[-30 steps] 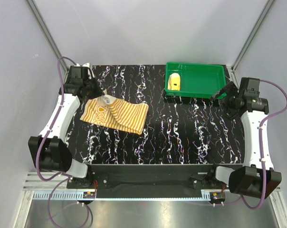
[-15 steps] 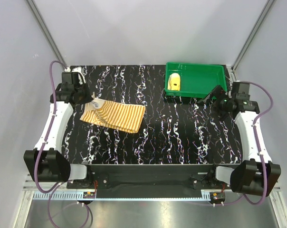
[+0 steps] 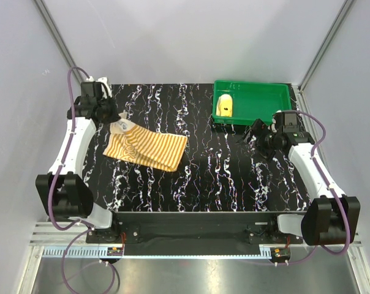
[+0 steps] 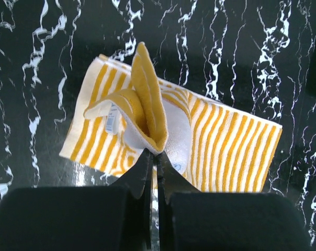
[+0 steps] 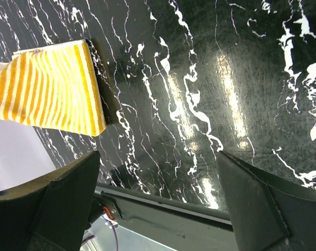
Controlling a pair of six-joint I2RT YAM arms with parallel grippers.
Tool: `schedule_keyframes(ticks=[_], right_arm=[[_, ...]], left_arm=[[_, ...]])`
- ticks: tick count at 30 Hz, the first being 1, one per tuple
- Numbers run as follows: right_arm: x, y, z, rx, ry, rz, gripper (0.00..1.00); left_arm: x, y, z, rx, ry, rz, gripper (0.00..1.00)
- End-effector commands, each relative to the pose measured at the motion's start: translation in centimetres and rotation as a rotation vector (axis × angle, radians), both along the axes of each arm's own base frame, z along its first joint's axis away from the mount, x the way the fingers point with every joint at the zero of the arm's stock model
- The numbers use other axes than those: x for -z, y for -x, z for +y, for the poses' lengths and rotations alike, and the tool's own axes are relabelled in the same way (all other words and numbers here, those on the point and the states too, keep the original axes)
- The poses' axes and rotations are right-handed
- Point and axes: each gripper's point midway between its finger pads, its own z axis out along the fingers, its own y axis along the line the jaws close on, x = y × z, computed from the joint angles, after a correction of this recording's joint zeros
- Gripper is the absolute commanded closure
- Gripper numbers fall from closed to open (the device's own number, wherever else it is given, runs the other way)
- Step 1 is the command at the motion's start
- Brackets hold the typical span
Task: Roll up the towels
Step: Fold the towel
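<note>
Well left of the green tray (image 3: pixel 252 86), the left gripper (image 4: pixel 154 154) pinches a raised corner of the striped towel (image 3: pixel 149 148); a small yellow object (image 3: pixel 225 106) lies in the tray, and the right gripper (image 3: pixel 257 130) gapes empty beside it.

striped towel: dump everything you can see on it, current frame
The striped towel is soft cloth with thin orange-yellow and cream stripes. It looks folded in layers and lies mostly flat on the left part of the black marbled table. Its far-left corner is lifted and bunched into a peak, pinched in the shut jaws of the left gripper. The raised part shows a plain cream underside and a small white label. Nothing else touches it.
</note>
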Motion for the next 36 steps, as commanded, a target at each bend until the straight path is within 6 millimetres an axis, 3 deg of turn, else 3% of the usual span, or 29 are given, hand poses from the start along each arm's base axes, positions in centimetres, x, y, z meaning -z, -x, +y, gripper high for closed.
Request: schedule_keyframes(ticks=[1, 2, 4, 5, 8, 10, 12, 16, 18, 20, 23, 31, 36], right_arm=[[-0.9, -1.0, 0.1, -0.015, 0.01, -0.061, 0.0], [-0.9, -1.0, 0.1, -0.015, 0.006, -0.058, 0.0], [-0.4, -1.0, 0.2, -0.021, 0.005, -0.05, 0.0], [-0.1, -1.1, 0.2, -0.021, 0.001, -0.042, 0.0], [0.6, -1.1, 0.6, -0.042, -0.005, -0.033, 0.0], [0.9, -1.0, 1.1, -0.068, -0.01, -0.033, 0.0], [1.3, -0.5, 2.1, -0.103, -0.02, -0.021, 0.0], [2.1, 0.2, 4.1, -0.16, -0.036, -0.008, 0.0], [3.0, 1.2, 5.8, -0.206, -0.043, 0.02, 0.0], [3.8, 1.7, 7.2, -0.251, -0.046, 0.039, 0.0], [5.0, 2.6, 10.2, -0.332, -0.042, 0.075, 0.0], [7.3, 2.2, 16.5, -0.466, -0.074, 0.096, 0.0], [6.8, 0.5, 20.3, -0.51, -0.14, 0.037, 0.0]], left_arm=[[-4.8, -1.6, 0.7, 0.019, -0.048, -0.17, 0.98], [-3.3, -1.0, 1.6, -0.016, -0.077, -0.142, 0.98], [-2.6, 0.1, 2.6, -0.059, -0.1, -0.144, 0.96], [0.8, 1.7, 3.7, -0.112, -0.132, -0.067, 0.96], [4.3, 3.7, 5.2, -0.179, -0.168, -0.006, 0.88], [6.9, 4.9, 6.4, -0.218, -0.217, 0.139, 0.79], [9.6, 5.0, 7.5, -0.236, -0.266, 0.274, 0.79], [12.3, 6.8, 8.9, -0.31, -0.248, 0.389, 0.77], [12.2, 7.2, 9.5, -0.341, -0.248, 0.379, 0.68], [12.0, 7.4, 10.2, -0.374, -0.272, 0.389, 0.49], [12.8, 7.4, 10.7, -0.401, -0.254, 0.419, 0.36], [12.3, 7.1, 10.6, -0.429, -0.21, 0.382, 0.31], [11.4, 7.1, 10.8, -0.458, -0.209, 0.339, 0.31]])
